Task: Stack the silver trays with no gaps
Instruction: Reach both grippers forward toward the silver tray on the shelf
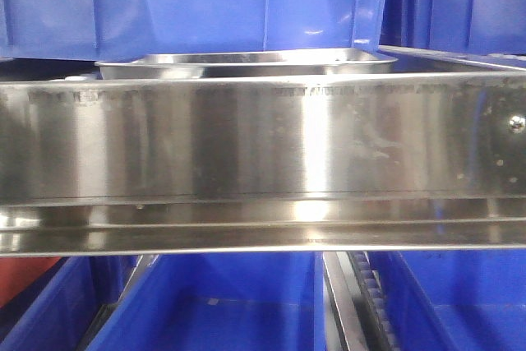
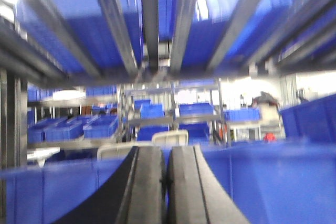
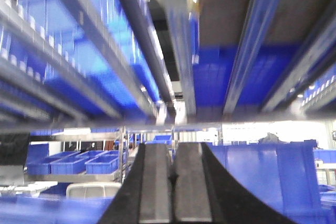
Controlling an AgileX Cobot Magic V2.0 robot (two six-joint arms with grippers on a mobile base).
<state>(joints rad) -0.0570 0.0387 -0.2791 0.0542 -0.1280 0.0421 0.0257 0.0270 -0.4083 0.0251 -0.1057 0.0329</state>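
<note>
Shelf rail [image 1: 263,141] bars front; silver tray [image 1: 246,65] fills gap above (blue bin [image 1: 197,6] beyond).

1. Shallow shiny stainless-steel tray [image 1: 246,65], flared rolled rim, rounded corners: level, open side up.
2. Only rim showing above brushed-steel rail [image 1: 246,137], in front of blue plastic bin [image 1: 205,6].
3. Single or nested stack: cannot tell.

Right gripper [image 3: 172,153] sits at bottom centre. Its two dark fingers [image 3: 155,187] are pressed together with only a thin seam between them, and nothing is held. Overhead, metal shelf rails [image 3: 178,51] run away from the camera and converge toward centre; they are blurred. Overhead blue bins [image 3: 100,61] rest on the rails, seen from below. A near bin wall [image 3: 262,182], blue, stands just right of the gripper. At far left, distant bins [image 3: 79,163], also blue, sit in a row on background shelving. A pale object [image 3: 94,190] at lower left is too blurred to identify. The background at right is bright and washed out.
</note>
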